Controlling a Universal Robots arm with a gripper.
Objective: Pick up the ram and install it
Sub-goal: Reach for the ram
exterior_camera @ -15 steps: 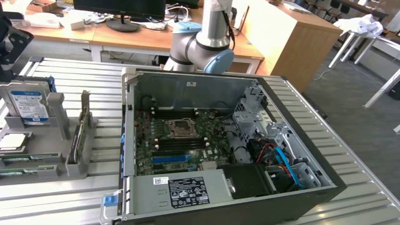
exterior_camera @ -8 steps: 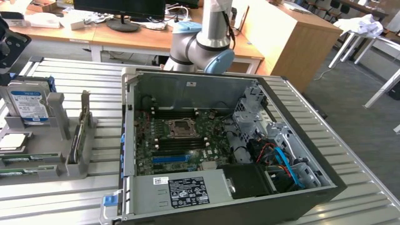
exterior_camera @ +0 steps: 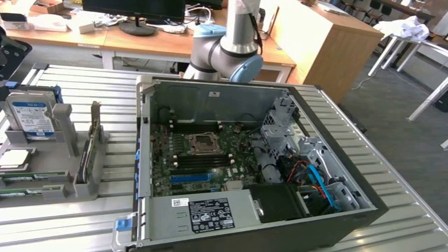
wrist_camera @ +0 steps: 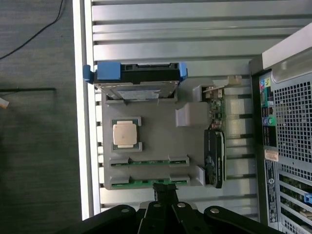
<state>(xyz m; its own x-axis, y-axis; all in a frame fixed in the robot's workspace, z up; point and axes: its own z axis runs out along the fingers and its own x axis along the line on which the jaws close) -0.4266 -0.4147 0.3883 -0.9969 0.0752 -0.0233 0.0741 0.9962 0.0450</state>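
Two green ram sticks stand edge-up in the grey holder [wrist_camera: 161, 141]; one ram stick [wrist_camera: 148, 162] sits beside the other ram stick [wrist_camera: 146, 183]. In the exterior view these sticks [exterior_camera: 21, 179] lie at the holder's [exterior_camera: 52, 168] near end, at that view's left. My gripper [wrist_camera: 165, 194] hangs high above the holder. Its dark fingers are shut together with nothing between them, and their tip lines up over the end of the nearer stick. The arm's elbow [exterior_camera: 225, 50] rises behind the open computer case [exterior_camera: 210, 102].
The holder also carries a hard drive [wrist_camera: 136, 80] in blue rails, a processor [wrist_camera: 126, 133] and an expansion card [wrist_camera: 214, 156]. Inside the case, at the exterior view's right of the holder, lie the motherboard [exterior_camera: 203, 157] and a blue slot [exterior_camera: 190, 178]. A slatted metal table [exterior_camera: 63, 210] bears everything.
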